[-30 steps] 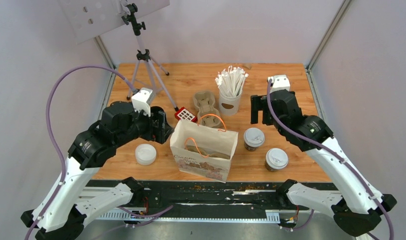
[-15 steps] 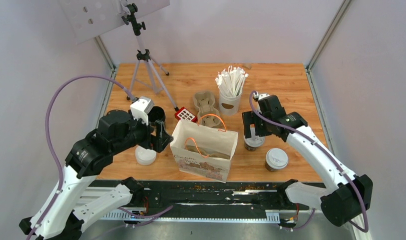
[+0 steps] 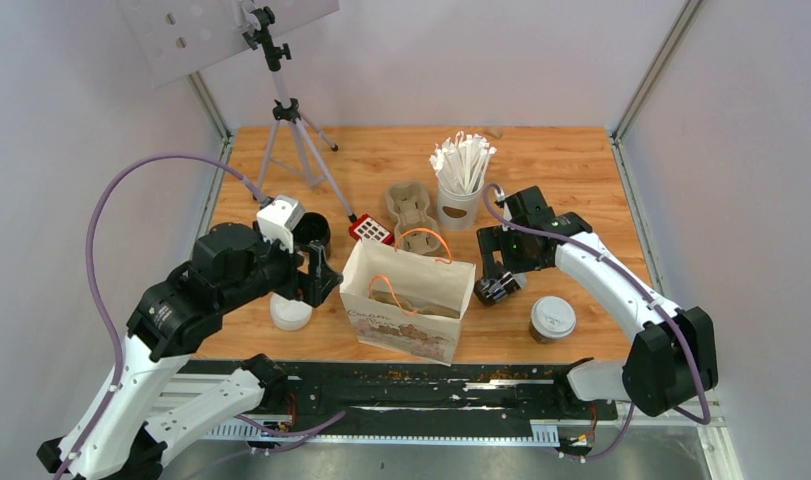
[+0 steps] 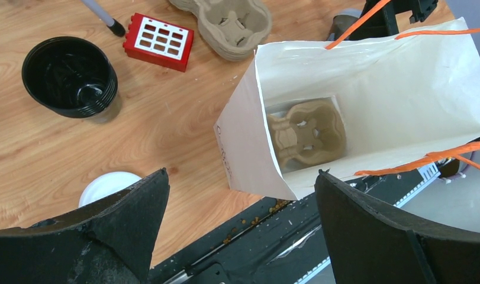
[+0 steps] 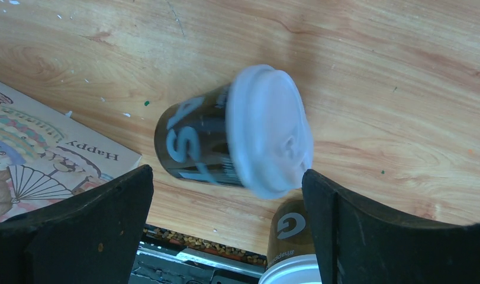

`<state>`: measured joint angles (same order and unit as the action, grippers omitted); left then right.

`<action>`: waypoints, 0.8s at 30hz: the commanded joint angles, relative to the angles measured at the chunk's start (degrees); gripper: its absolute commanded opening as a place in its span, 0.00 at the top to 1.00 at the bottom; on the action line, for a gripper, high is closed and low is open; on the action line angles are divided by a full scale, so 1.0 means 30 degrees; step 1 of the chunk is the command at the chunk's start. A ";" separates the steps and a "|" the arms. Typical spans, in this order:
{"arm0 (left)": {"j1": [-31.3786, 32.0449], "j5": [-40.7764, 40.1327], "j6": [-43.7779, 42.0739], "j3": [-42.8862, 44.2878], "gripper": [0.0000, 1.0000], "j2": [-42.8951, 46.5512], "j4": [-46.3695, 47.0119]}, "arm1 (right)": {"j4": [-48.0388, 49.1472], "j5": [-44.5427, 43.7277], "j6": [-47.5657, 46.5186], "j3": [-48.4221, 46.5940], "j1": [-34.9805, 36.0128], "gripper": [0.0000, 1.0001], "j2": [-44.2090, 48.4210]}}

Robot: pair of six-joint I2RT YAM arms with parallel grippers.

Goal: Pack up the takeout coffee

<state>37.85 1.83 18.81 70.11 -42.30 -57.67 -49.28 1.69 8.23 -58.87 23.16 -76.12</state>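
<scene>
"While the right gripper (image 3: 497, 287) is hanging over that coffee cup (image 5: 196, 142) beside the paper bag (image 3: 411, 300), is anything getting packed yet?"

"Not as far as I'm seeing. Its fingers are standing wide apart, one on each side of the cup, and neither is touching it. The cup is looking tipped, with its lid toward the right in the wrist view, though the blur is making that hard to judge."

"And the second cup (image 3: 552, 318)?"

"It is sitting upright on the table (image 3: 581, 170), nearer the front edge and apart from the bag."

"So what is counting as done?"

"I'm judging only the groundwork. The bag is standing open with a pulp tray (image 4: 305, 133) lying flat at its bottom, both wells bare."

"What is the left gripper (image 4: 242, 173) doing?"

"Hovering above the bag's left rim with its fingers spread, holding nothing."

"Leaving?"

"Both cups are waiting to be gripped, lifted and seated in the tray, so nearly the whole job is lying ahead."
</scene>
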 commanded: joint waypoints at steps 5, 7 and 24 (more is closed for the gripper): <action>-0.0068 -0.0088 -0.0680 -0.0239 0.01 0.0795 0.0126 | -0.0374 -0.0235 -0.0279 -0.1238 -0.0077 0.06 0.0152; -0.0066 -0.0001 -0.0617 -0.0417 0.01 0.0790 0.0399 | -0.0200 -0.0257 -0.0444 -0.1222 -0.0076 0.08 0.0410; -0.0060 0.0267 -0.0556 -0.0371 0.02 0.0098 0.0147 | 0.5117 0.9553 -0.6895 -0.2474 -0.4174 0.28 -0.2881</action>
<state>37.82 1.91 17.45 68.62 -41.80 -58.04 -40.32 20.16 -5.82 -63.72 11.11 -82.08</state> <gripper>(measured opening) 0.980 0.736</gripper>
